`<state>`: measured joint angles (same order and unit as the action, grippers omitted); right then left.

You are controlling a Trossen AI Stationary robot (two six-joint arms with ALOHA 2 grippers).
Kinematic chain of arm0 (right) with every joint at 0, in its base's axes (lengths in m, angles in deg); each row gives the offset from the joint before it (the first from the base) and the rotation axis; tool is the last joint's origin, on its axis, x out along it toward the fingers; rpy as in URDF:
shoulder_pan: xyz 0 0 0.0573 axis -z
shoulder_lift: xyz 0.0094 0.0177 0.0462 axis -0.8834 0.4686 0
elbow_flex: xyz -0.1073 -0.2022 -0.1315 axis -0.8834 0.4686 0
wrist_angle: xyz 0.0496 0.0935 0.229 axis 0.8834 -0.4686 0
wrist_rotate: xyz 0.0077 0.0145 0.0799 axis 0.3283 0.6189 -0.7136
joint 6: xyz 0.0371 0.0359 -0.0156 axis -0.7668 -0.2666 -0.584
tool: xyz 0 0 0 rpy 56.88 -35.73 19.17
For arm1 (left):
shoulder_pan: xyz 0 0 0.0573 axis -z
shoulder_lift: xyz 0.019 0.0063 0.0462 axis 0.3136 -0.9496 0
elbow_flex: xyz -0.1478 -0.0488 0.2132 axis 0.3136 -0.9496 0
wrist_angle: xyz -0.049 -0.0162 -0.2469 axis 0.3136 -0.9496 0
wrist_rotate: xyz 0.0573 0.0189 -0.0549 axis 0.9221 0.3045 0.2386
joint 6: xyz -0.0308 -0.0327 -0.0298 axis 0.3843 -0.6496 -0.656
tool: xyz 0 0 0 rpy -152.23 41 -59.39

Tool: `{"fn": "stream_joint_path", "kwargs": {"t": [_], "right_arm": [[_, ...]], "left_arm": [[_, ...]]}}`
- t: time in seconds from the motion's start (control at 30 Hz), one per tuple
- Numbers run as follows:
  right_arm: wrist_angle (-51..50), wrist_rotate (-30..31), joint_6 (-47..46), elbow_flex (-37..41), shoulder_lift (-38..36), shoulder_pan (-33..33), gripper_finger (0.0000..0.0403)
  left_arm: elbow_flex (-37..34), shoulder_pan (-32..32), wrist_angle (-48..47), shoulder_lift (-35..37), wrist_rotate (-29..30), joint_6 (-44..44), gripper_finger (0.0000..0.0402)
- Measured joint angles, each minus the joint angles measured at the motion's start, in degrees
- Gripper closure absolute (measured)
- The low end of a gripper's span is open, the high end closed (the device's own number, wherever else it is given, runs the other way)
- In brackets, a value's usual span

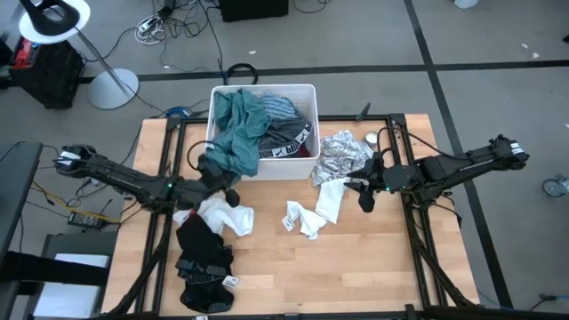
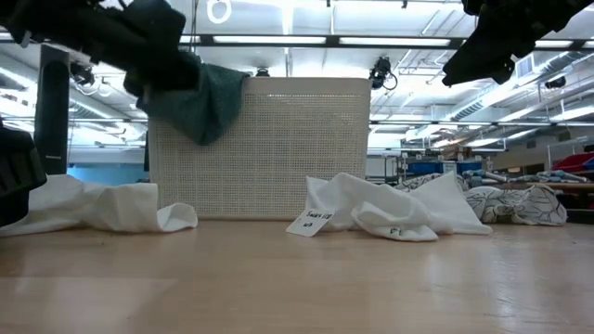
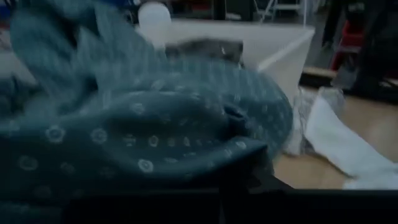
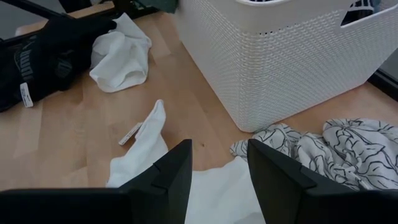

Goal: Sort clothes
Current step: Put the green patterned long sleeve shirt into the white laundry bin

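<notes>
A teal patterned garment (image 1: pixel 236 133) lies partly in the white tub (image 1: pixel 311 89) and spills over its near left corner. My left gripper (image 1: pixel 220 178) is at that spilled end, above the table; the cloth fills the left wrist view (image 3: pixel 155 137). My right gripper (image 4: pixel 219 168) is open and empty, hovering over a white garment (image 1: pixel 331 203) that lies flat on the table. A white-grey patterned garment (image 1: pixel 342 156) lies by the tub's near right corner. Striped and grey garments (image 1: pixel 284 129) lie in the tub. My left gripper is shut on the teal garment's end outside the tub (image 1: pixel 216 164), coming level from the table's left. The cloth drapes over the fingers and hides the place of contact. The held end hangs below the gripper (image 2: pixel 204 102), clear of the table, and the rest lies over the tub's rim.
Another white garment (image 1: pixel 227 218) and a pile of black garments (image 1: pixel 200 258) lie near the left front. A small white garment with a label (image 1: pixel 300 220) lies at mid table. Bare wood is free at the right front (image 1: pixel 373 267).
</notes>
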<state>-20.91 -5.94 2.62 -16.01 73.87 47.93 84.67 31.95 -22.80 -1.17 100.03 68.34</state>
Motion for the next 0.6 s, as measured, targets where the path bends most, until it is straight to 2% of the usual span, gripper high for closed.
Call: {"fn": "stream_joint_path", "kwargs": {"t": [0.2,0.4,0.6], "right_arm": [[0.0,0.0,0.0,0.0,0.0,0.0,0.0247],[0.0,0.0,0.0,0.0,0.0,0.0,0.0247],[0.0,0.0,0.0,0.0,0.0,0.0,0.0247]], "left_arm": [[0.4,-2.0,11.9,0.0,0.1,11.8,0.0401],[6.0,-5.3,12.4,0.0,-0.2,21.0,0.0401],[14.8,-11.0,10.1,0.0,-0.3,28.9,0.0401]]}}
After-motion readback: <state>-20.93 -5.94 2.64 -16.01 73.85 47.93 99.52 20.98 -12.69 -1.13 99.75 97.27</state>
